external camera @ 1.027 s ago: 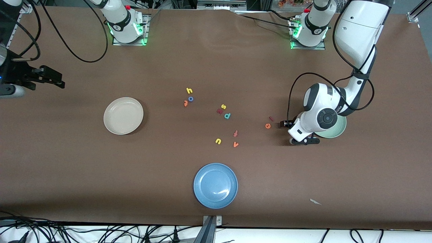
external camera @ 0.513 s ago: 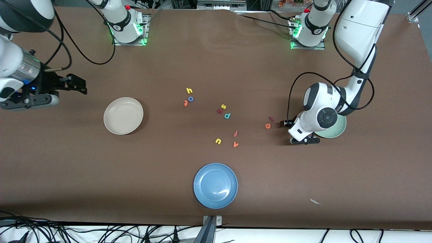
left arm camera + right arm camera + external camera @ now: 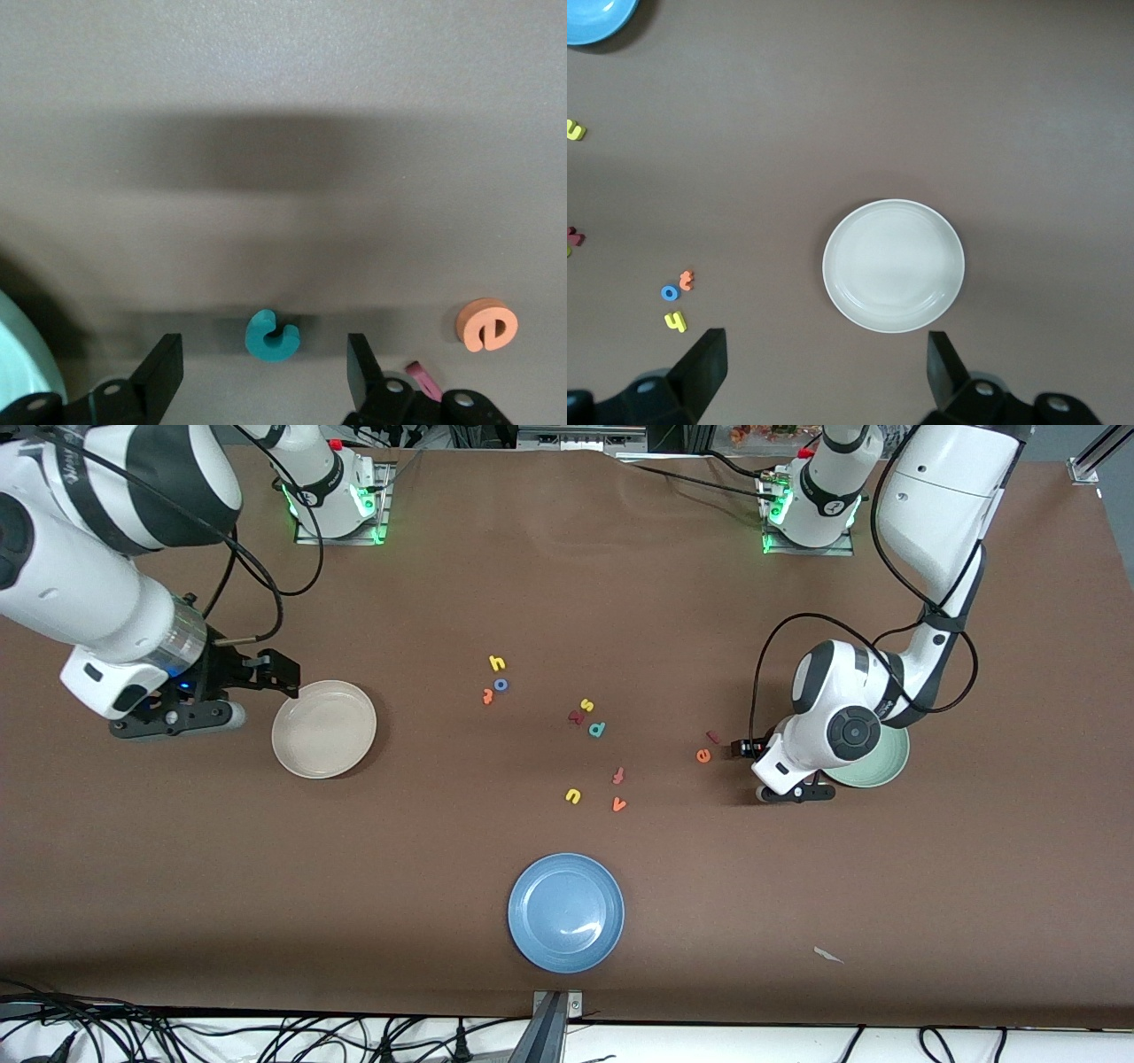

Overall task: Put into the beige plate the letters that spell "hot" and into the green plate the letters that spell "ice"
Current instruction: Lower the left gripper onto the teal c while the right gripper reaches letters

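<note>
Front view, left arm: left gripper [image 3: 742,750] low over the table beside the green plate [image 3: 890,769], toward the orange e [image 3: 703,755] and dark red i [image 3: 711,736]; arm folded down from its base.
Front view, right arm: right gripper [image 3: 282,676] above the beige plate's [image 3: 324,729] rim, fingers apart, holding nothing.
Front view, "hot": yellow h [image 3: 497,662], blue o [image 3: 501,685], orange t [image 3: 487,695] clustered mid-table, nearer the right arm.
Left wrist view: teal c [image 3: 271,336] lies on the table between the spread fingers [image 3: 163,367], ungripped; a straight descent should do.
Right wrist view: beige plate empty; fingers apart.

green plate [image 3: 889,766] half under left arm
</note>
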Motion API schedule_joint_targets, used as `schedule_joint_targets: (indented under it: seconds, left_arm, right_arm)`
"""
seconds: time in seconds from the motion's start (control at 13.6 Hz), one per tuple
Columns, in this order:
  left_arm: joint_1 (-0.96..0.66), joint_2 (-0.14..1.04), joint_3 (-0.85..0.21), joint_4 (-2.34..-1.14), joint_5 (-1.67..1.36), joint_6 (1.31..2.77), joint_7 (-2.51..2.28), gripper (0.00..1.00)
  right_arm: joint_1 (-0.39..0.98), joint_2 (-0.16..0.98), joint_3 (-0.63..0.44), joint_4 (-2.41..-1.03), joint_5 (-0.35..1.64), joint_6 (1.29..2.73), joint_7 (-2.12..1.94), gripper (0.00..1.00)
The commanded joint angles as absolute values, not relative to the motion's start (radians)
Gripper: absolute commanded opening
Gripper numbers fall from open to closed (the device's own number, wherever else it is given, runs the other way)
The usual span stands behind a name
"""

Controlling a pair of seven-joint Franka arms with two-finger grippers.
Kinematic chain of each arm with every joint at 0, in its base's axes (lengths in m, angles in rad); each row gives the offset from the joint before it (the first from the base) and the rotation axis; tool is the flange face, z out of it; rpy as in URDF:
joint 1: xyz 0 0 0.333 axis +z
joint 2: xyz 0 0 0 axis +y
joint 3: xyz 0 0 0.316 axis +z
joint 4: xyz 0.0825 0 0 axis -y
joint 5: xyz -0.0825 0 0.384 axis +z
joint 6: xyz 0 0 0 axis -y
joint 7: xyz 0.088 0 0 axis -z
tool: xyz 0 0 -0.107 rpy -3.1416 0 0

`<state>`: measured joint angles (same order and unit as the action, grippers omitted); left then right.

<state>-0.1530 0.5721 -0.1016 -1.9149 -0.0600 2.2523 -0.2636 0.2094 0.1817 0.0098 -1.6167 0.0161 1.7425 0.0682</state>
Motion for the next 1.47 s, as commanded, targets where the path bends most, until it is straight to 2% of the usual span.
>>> schedule_joint_targets:
  seconds: [0.0, 0.66, 0.95, 1.39]
  left_arm:
    - [-0.155, 0.548, -0.101, -1.944, -0.098, 2.267, -0.262, 0.83]
    - [-0.156, 0.561, -0.101, -1.944, -0.097, 2.267, -0.262, 0.83]
    - [-0.158, 0.569, -0.101, -1.942, -0.097, 2.287, -0.262, 0.82]
    - [-0.16, 0.58, -0.101, -1.94, -0.098, 2.289, -0.262, 0.82]
  right_arm:
    - [0.192, 0.166, 0.046, -1.713, -0.021, 1.824, 0.089, 1.0]
    - [0.193, 0.224, 0.216, -1.799, -0.018, 1.983, 0.438, 1.0]
    - [0.193, 0.253, 0.305, -1.913, -0.025, 2.195, 0.609, 1.0]
    - [0.222, 0.298, 0.313, -1.919, -0.063, 2.23, 0.62, 1.0]
